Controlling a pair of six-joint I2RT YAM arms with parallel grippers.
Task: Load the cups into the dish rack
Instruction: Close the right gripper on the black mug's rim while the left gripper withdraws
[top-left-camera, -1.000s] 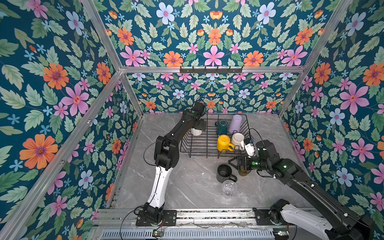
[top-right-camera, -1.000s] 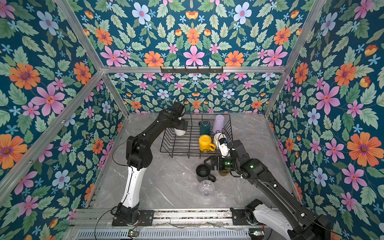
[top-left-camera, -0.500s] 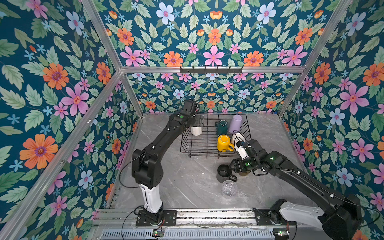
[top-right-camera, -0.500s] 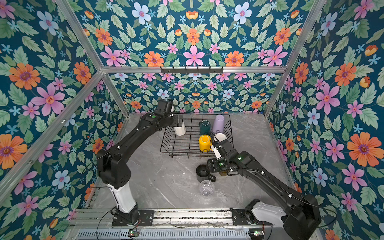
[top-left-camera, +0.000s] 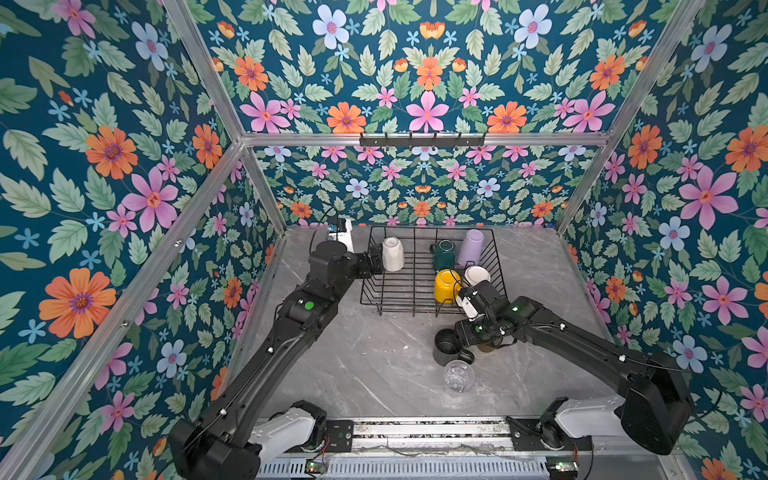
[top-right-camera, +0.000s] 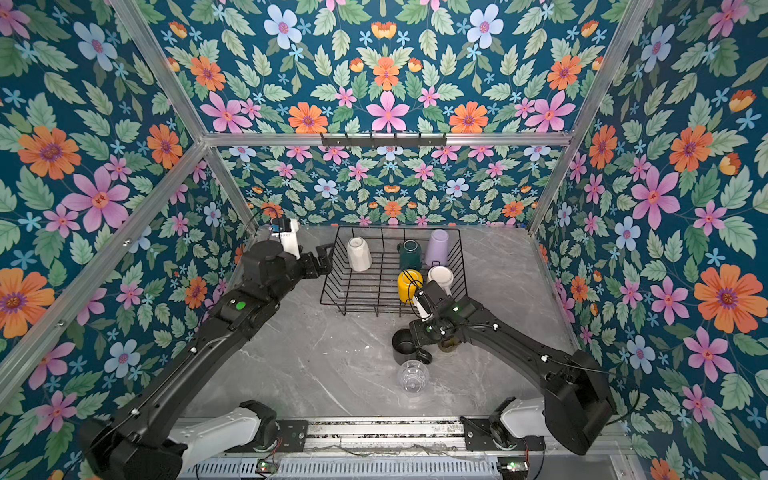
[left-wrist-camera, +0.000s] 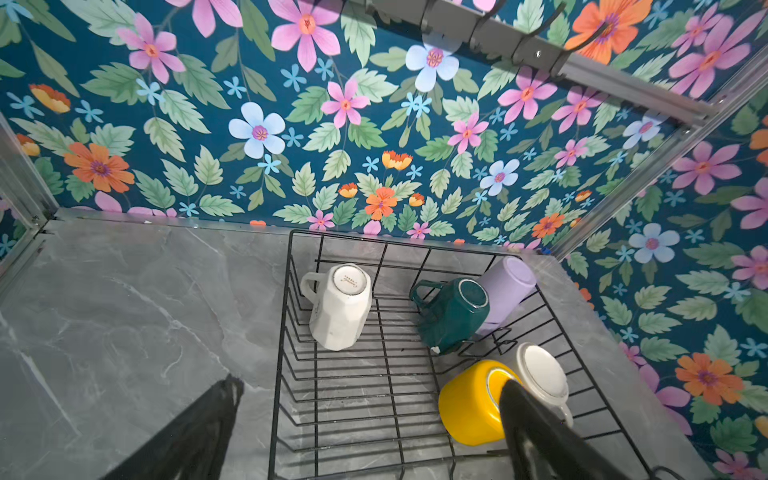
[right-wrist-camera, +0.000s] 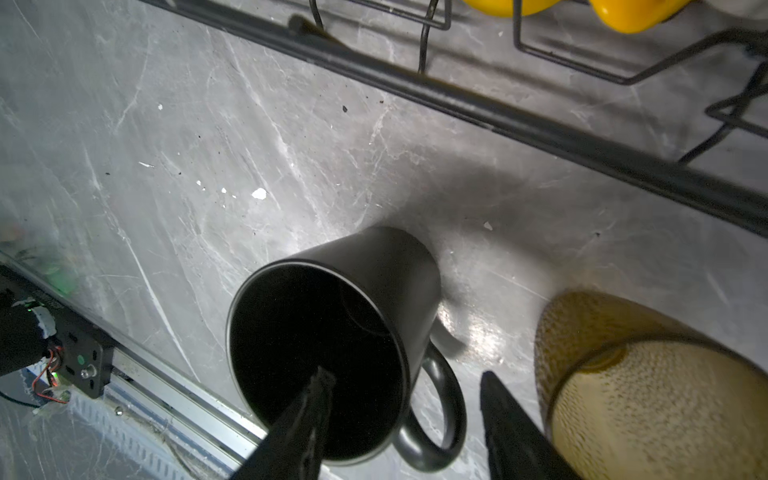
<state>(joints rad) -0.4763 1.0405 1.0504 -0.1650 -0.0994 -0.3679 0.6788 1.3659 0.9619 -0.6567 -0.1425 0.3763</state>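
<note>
right claw (right-wrist-camera: 405, 376) stands apart astride the rim of the matte black mug (right-wrist-camera: 374, 270): one finger is down inside, the other outside by the looped handle, not clamped. the mug stands upright on the grey veined marble top (right-wrist-camera: 166, 166), just beside a pebbled olive-brown tumbler (right-wrist-camera: 644, 374). a clear glass tumbler (top-left-camera: 458, 376) sits near. left claw (left-wrist-camera: 372, 382) gapes wide by the black wire dish rack (left-wrist-camera: 353, 399). in the rack, bottoms up: faceted cream mug (left-wrist-camera: 338, 307), glossy dark green mug (left-wrist-camera: 453, 316), leaning lilac tumbler (left-wrist-camera: 505, 291), yellow mug (left-wrist-camera: 469, 403), white mug (left-wrist-camera: 542, 374).
</note>
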